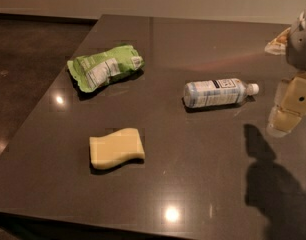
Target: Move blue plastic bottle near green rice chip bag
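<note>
Bottle point(218, 92): lying sideways on surface point(193, 174), cap rightward, well apart from green bag point(105, 66). End effector point(285, 115): at right edge, near cap; fingers apart.

The gripper point(283, 121) hangs at the right edge, right of the blue plastic bottle point(218, 92) — its arm is cut off there. A pale finger of the gripper is half hidden; the bottle's label text is unreadable

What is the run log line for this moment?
gripper: at right edge | blue plastic bottle: lying, untouched | green rice chip bag: apart, to left
</note>
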